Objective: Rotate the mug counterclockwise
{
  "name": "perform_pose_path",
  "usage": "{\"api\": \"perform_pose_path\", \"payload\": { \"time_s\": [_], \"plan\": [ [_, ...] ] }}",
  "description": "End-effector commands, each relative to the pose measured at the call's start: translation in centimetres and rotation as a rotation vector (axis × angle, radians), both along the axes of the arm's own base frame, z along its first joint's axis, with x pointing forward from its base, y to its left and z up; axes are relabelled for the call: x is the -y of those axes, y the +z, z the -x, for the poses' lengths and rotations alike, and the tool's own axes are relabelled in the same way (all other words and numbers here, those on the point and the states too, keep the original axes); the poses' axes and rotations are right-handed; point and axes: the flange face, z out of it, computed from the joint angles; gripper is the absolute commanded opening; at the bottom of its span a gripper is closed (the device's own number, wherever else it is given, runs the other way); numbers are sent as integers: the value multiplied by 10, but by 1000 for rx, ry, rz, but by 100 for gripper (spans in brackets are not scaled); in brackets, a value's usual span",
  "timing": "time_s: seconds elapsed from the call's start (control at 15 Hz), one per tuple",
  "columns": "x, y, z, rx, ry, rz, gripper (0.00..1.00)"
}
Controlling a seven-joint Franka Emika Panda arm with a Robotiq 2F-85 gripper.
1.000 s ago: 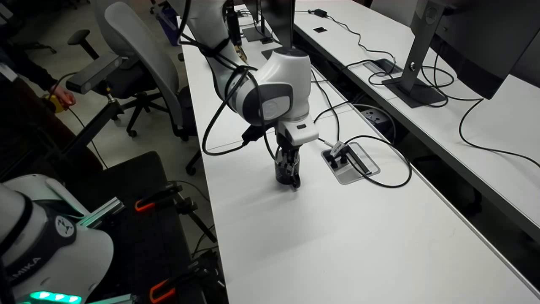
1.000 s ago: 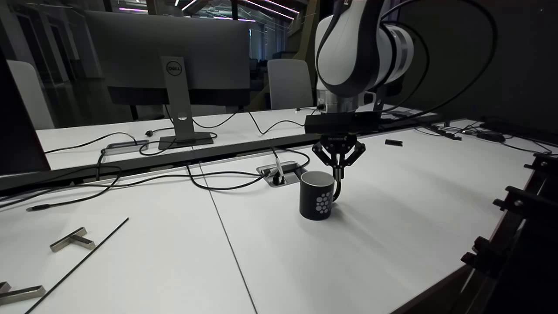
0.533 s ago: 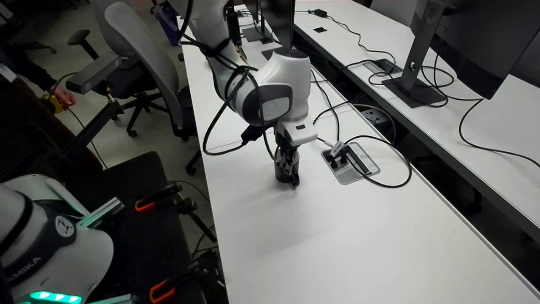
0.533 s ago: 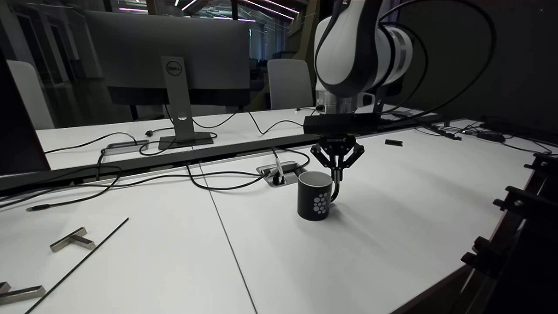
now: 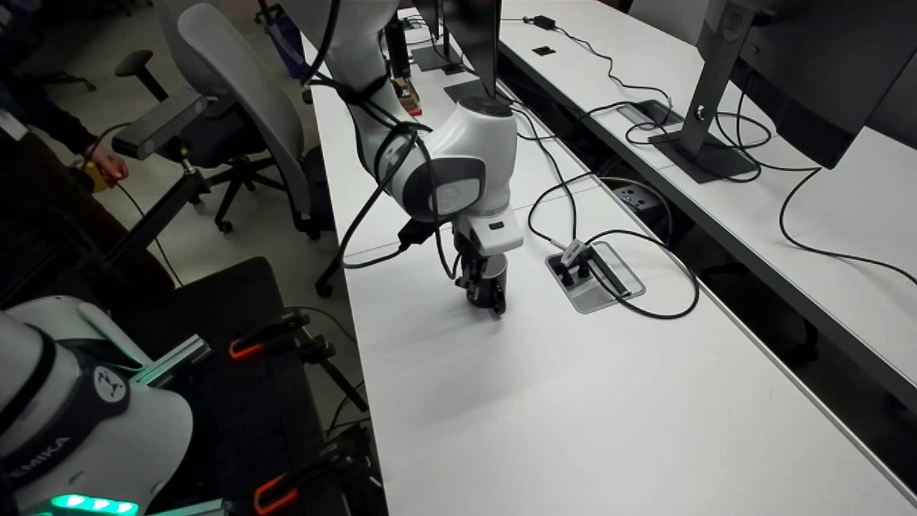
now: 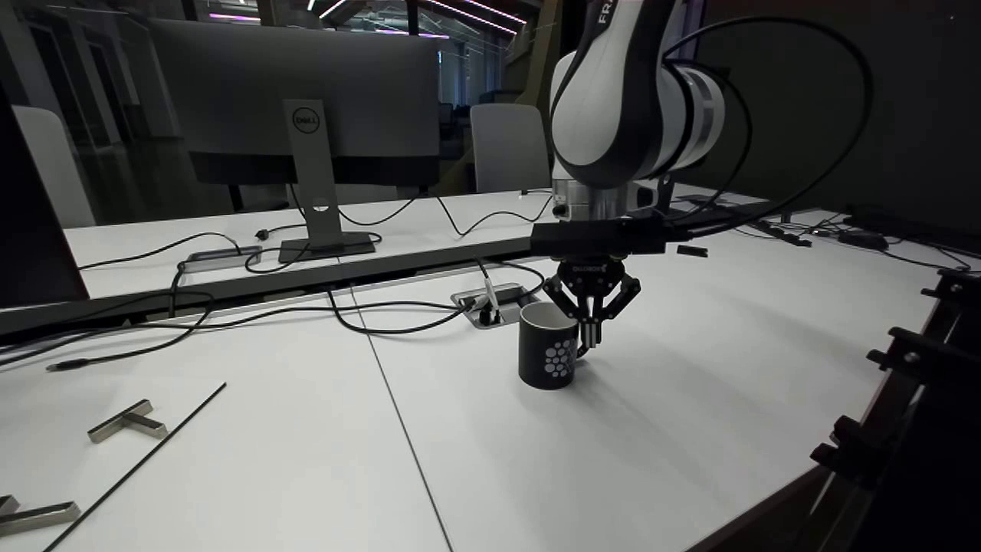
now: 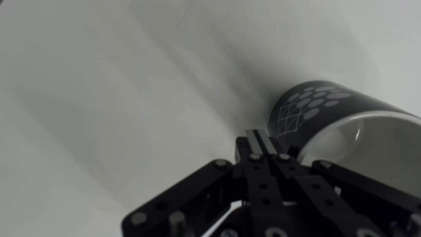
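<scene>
One gripper (image 6: 591, 339), two fingers (image 7: 254, 142) together, points down beside one upright mug (image 6: 544, 351).

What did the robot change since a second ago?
The gripper came lower, beside the black mug, which slid slightly left in an exterior view; whether it turned is hard to tell. The gripper stayed shut; nothing was grabbed or let go. The Dell monitor stayed put.

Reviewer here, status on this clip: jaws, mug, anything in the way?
Jaws shut, nothing gripped, close beside black mug; contact unclear. Mug upright on white desk. Desk outlet box apart from it, likely no obstruction.
</scene>
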Motion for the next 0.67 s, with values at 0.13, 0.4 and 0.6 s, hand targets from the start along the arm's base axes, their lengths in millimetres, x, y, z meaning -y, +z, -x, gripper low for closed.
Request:
{"api": "perform_pose_path", "payload": {
  "time_s": [0.13,0.4,0.6],
  "plan": [
    [9,-2,-6,-1,-8,-11,0],
    [14,1,-9,10,-19,-5,0],
    [17,4,-15,28,-25,-2,0]
  ]
}}
